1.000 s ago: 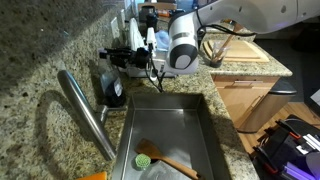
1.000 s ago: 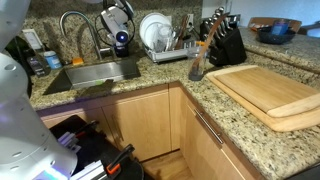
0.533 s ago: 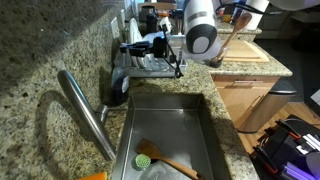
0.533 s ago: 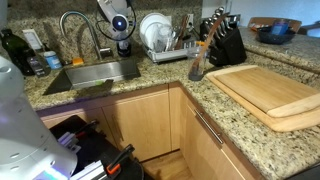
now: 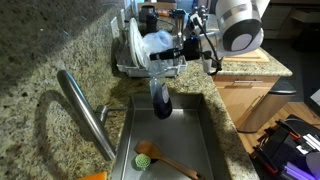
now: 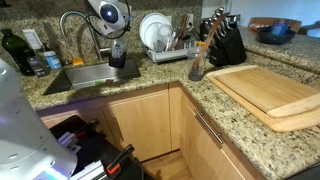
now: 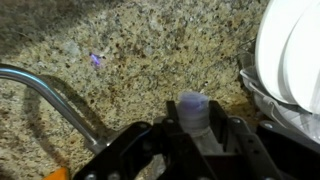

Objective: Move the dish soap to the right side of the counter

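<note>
The dish soap, a small bottle of dark blue liquid, hangs by its pale top from my gripper, above the steel sink. In an exterior view the dish soap and my gripper are above the sink's back right corner, next to the faucet. In the wrist view the dish soap's top sits between the two black fingers of my gripper, with the speckled granite counter beyond. The counter shows in both exterior views.
A curved faucet stands behind the sink. A dish rack with white plates is close beside my gripper. A green-headed scrub brush lies in the sink. A knife block and cutting board stand further along.
My gripper has lifted the dish soap off the counter beside the faucet and carried it out over the sink, away from the wall.
</note>
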### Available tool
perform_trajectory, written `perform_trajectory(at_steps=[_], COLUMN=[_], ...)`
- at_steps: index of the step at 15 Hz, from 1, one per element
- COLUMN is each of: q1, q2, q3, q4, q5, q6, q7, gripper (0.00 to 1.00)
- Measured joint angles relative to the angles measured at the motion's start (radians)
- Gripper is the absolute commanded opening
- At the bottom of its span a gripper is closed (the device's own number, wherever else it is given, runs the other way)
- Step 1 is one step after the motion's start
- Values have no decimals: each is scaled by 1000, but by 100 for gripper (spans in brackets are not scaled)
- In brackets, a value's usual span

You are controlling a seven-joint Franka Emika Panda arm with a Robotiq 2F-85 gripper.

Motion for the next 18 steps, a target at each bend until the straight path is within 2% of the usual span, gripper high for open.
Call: perform_trajectory(at_steps=[2,5,10,11,14,15,18], q1=[-12,-30,-80,-93,-124,-126,-124], q2=[-78,-213,-445,-490,-609,-631,-630], q3=[-11,-66,-203,-233,-299,-303,-298], q4=[-103,-275,-550,-596,-691,-703,-709], q5=[0,4,-5,-14,-35,-35,-35], q6=[-83,-229,-392,-417,-461,-462,-455], q7=[26,1,-209,-241,-280,-280,-280], gripper=[10,10,10,35,35,10,10])
